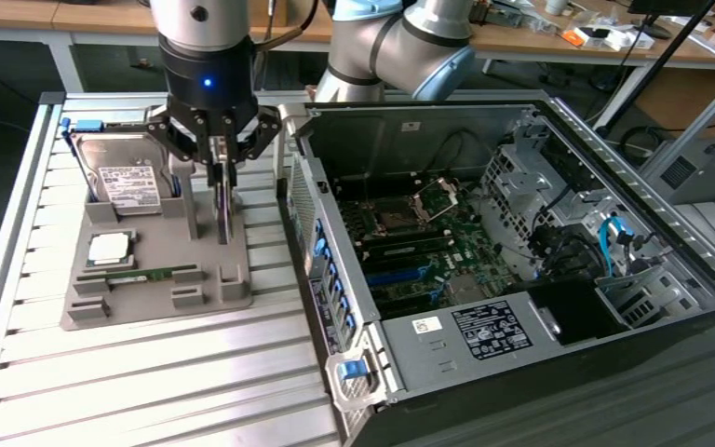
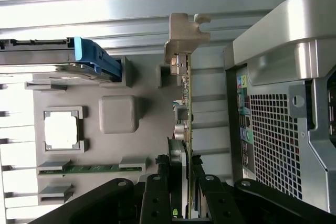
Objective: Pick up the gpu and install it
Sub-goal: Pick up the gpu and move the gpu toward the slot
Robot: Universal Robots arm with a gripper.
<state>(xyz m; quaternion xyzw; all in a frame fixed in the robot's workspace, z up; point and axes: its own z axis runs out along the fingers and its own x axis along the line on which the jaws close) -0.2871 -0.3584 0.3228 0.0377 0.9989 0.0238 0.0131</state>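
Note:
The gpu (image 1: 222, 212), a thin dark green card with a silver end bracket (image 2: 184, 35), stands on edge over the grey holder tray (image 1: 146, 303). My gripper (image 1: 220, 172) comes down from above and is shut on the card's upper edge. In the wrist view the black fingers (image 2: 157, 182) clamp both faces of the gpu (image 2: 187, 114). Whether its lower edge is clear of the tray's slot, I cannot tell. The open computer case (image 1: 332, 242) lies at the exterior view's right, its motherboard (image 1: 420, 251) exposed.
The tray (image 2: 147, 145) also holds a silver hard drive (image 1: 128, 177) with a blue frame (image 2: 97, 59), a square processor (image 1: 112, 247) and a narrow memory stick (image 1: 146, 277). The case wall (image 2: 283, 129) stands close beside the card. A ribbed metal table (image 1: 146, 391) lies under it all.

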